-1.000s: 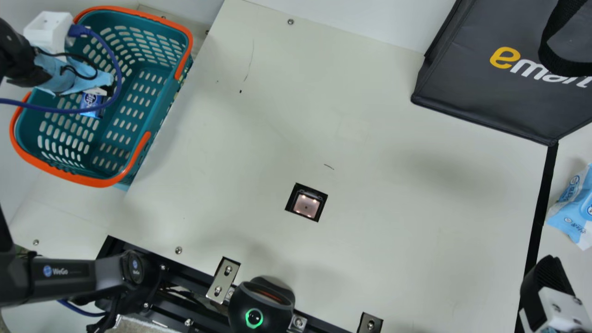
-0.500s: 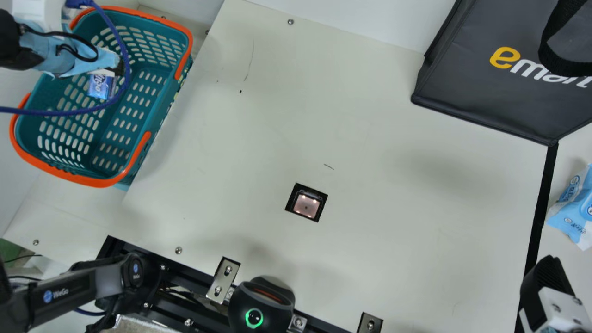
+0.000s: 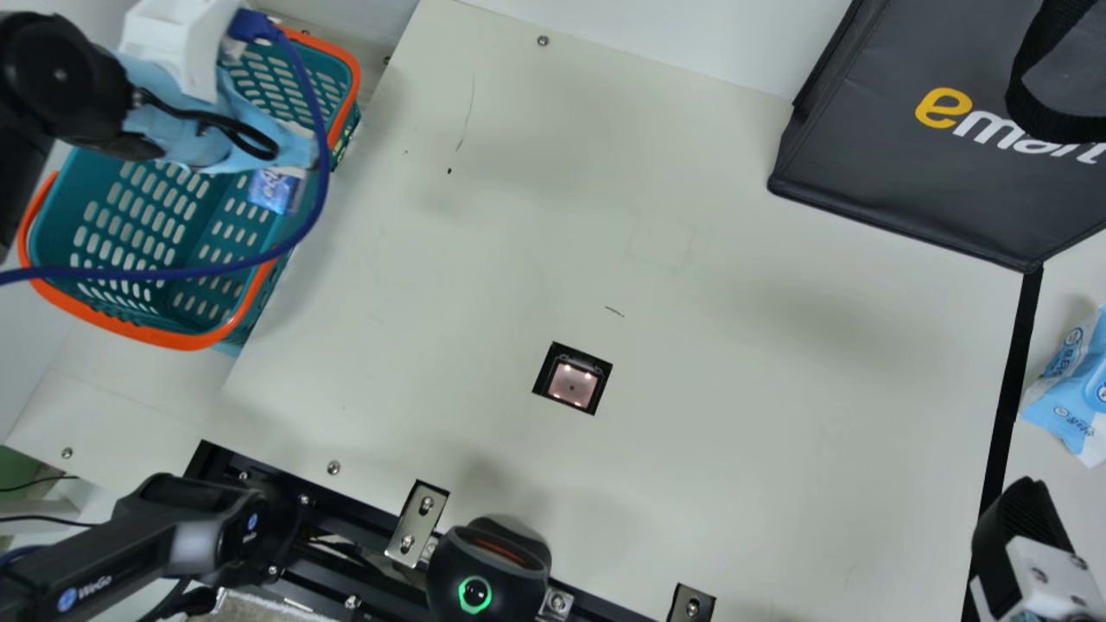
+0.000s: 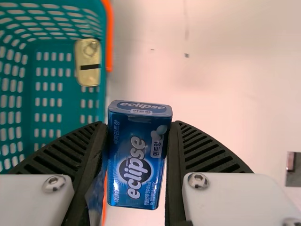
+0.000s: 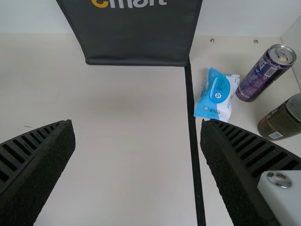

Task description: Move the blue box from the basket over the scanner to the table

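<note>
Black and ribbed, the left gripper (image 4: 138, 123), parted just box-wide, is clasping the oblong blue box (image 4: 136, 162), main view's upper left, likely needing extra height to clear the teal plastic basket (image 3: 355, 82).

In the main view, your left gripper (image 3: 292, 170) angles out from its dark wrist joint (image 3: 65, 78), with light-blue wrap (image 3: 190, 121) just behind the claw and a lower arm link (image 3: 104, 557) well apart from it. The left wrist view shows you its ribbed fingers (image 4: 204, 153) closed in a grip. Your right gripper (image 3: 1020, 523) has its ribbed fingers (image 5: 30, 150) spread wide either side of the claw's middle.
</note>
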Motion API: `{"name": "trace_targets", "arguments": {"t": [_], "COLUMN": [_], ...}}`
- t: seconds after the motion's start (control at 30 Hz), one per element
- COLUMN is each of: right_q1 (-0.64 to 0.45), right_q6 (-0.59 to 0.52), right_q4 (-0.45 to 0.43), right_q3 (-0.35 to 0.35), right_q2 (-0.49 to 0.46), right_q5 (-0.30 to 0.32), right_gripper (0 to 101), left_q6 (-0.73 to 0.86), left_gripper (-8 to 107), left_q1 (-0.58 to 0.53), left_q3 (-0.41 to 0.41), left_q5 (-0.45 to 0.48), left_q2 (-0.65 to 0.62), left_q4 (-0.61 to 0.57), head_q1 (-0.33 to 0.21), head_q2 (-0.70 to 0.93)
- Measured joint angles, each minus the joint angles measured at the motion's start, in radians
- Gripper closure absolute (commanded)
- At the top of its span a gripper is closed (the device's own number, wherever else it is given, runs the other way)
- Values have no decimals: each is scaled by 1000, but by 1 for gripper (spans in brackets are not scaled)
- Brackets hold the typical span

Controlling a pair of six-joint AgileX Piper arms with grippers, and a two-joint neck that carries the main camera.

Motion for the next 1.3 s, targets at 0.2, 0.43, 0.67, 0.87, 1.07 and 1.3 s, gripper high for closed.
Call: {"name": "trace_targets", "arguments": {"t": [0.2,0.43,0.67,0.87,1.07,1.3], "right_q1": [0,0,0,0,0,0], "right_q6": [0,0,0,0,0,0], "right_q4": [0,0,0,0,0,0], "right_q3": [0,0,0,0,0,0], "right_q2": [0,0,0,0,0,0], "right_q5": [0,0,0,0,1,1], "right_gripper": [6,6,6,6,6,6], "left_q6": [-125,-296,-481,-634,-777,-905], "left_gripper": [107,107,107,107,107,107], "left_q1": [-158,-360,-549,-691,-788,-845], "left_q3": [7,13,0,-26,-50,-64], "left_q5": [2,4,12,30,44,46], "left_q2": [-1,23,83,151,217,281], "left_q4": [45,103,145,147,137,124], "head_q1": [-2,0,0,0,0,-2], "head_q2": [0,-2,0,0,-2,-2]}}
